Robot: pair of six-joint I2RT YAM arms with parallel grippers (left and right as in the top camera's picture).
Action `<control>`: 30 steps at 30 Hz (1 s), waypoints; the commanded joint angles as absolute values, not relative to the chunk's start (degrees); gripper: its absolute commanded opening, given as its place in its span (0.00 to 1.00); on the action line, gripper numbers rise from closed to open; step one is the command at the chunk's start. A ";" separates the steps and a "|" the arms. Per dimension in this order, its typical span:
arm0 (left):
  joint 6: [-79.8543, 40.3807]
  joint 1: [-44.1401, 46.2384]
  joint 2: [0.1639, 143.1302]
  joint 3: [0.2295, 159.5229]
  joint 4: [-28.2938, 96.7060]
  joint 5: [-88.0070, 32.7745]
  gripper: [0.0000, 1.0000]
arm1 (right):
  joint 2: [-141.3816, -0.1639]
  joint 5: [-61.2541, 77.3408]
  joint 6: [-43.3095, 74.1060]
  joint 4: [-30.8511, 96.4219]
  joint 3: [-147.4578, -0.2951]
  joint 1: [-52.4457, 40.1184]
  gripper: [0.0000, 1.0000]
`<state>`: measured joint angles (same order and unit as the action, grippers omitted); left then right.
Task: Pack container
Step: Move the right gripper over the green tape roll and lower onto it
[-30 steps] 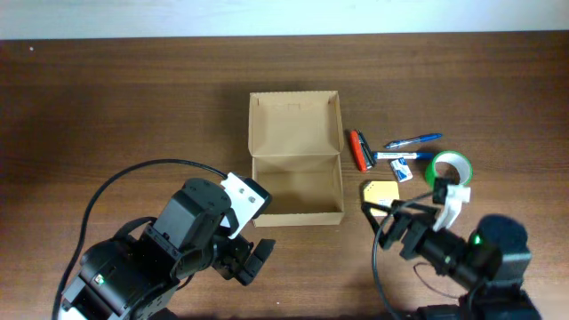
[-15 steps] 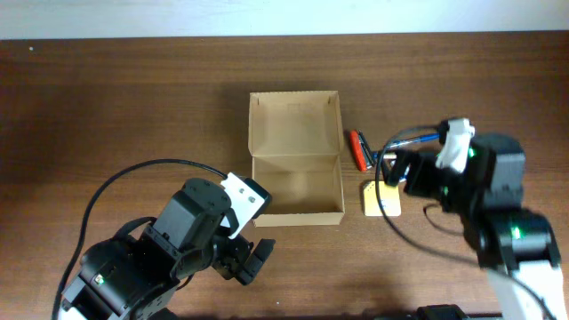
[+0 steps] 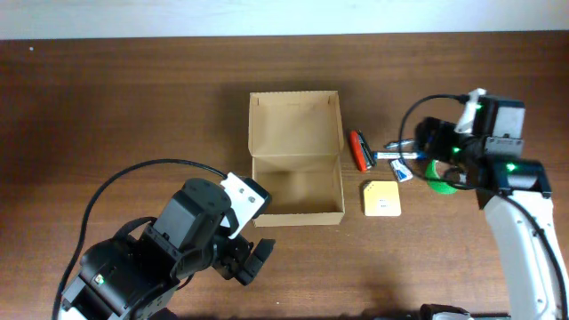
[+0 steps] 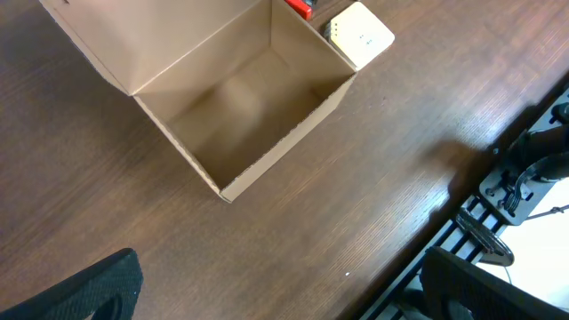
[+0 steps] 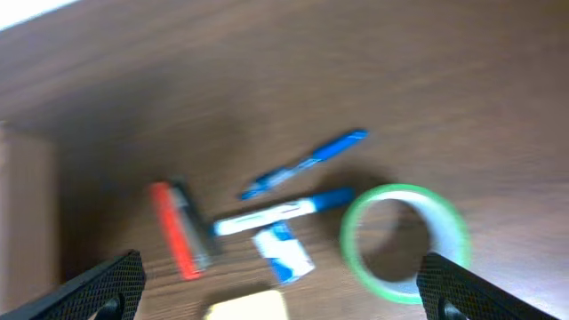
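Now: container just ahead of my left fingers, nearer arm; right fingers over tape roll; both pairs spread, empty.

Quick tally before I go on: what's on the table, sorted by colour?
Blue or blue-and-white: 3 (pen, marker, small packet)
Red: 1 (red tool)
Green: 1 (tape roll)
Yellow: 1 (pad)
Brown: 1 (cardboard box)
Total: 7
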<state>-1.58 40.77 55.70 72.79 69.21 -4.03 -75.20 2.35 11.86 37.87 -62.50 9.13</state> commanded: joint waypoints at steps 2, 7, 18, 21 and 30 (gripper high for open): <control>-2.35 40.88 55.53 74.00 69.06 -3.77 1.00 | -78.85 -0.27 7.22 38.11 -64.07 14.15 0.99; -2.35 40.88 55.53 74.00 69.06 -3.77 1.00 | -84.93 -1.02 4.67 36.53 -64.07 16.34 0.99; -2.35 40.88 55.53 74.00 69.06 -3.77 1.00 | -96.20 -8.38 4.89 34.98 -64.07 16.91 0.99; -2.35 40.88 55.53 74.00 69.06 -3.77 1.00 | -97.08 -7.49 4.86 34.87 -64.05 18.04 0.99; -2.35 40.88 55.53 74.00 69.06 -3.77 1.00 | -97.69 -0.95 1.28 34.39 -63.90 24.05 1.00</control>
